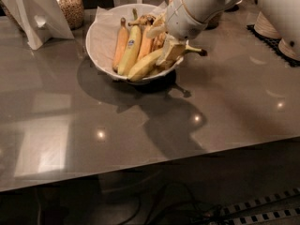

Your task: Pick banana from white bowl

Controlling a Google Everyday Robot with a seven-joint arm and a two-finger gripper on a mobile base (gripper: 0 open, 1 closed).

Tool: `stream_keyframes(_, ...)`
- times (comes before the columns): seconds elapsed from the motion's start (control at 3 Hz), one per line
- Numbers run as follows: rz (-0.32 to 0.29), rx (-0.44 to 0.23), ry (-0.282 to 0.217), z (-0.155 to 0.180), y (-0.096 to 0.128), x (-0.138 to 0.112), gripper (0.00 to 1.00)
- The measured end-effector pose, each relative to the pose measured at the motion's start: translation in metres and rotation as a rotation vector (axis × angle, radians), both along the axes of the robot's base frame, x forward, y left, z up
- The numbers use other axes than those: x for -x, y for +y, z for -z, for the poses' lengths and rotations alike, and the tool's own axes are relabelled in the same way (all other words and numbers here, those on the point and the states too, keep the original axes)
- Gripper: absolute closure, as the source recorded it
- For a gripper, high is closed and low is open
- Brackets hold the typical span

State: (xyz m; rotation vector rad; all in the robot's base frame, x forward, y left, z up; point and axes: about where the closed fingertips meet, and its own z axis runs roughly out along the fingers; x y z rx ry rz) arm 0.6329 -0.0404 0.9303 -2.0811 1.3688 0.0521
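Note:
The white bowl [96, 41], wide and lined with white paper, stands at the back middle of the grey table. Several bananas lie in it. The long pale-yellow banana [143, 65] lies along the bowl's near right side, and its dark stem tip sticks out over the right rim. My gripper [168, 54] comes down from the upper right on the white arm and sits right at this banana's stem half, at the bowl's right edge. The arm hides the bananas at the back right of the bowl.
A straighter yellow banana with a blue sticker [130, 48] and an orange-toned one [121, 43] lie left of the target. A jar of grains [69, 6] and a white folded stand [35, 13] are at the back left. Stacked white bowls [269, 25] are at the right.

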Motion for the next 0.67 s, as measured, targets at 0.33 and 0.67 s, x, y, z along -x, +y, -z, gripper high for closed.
stream_keyframes(0.33, -0.053, 0.057, 0.031, 0.0092, 0.0048, -0.0038, 0.44)
stream_keyframes(0.67, -0.09, 0.099, 0.062, 0.0183, 0.0089, -0.0066, 0.48)
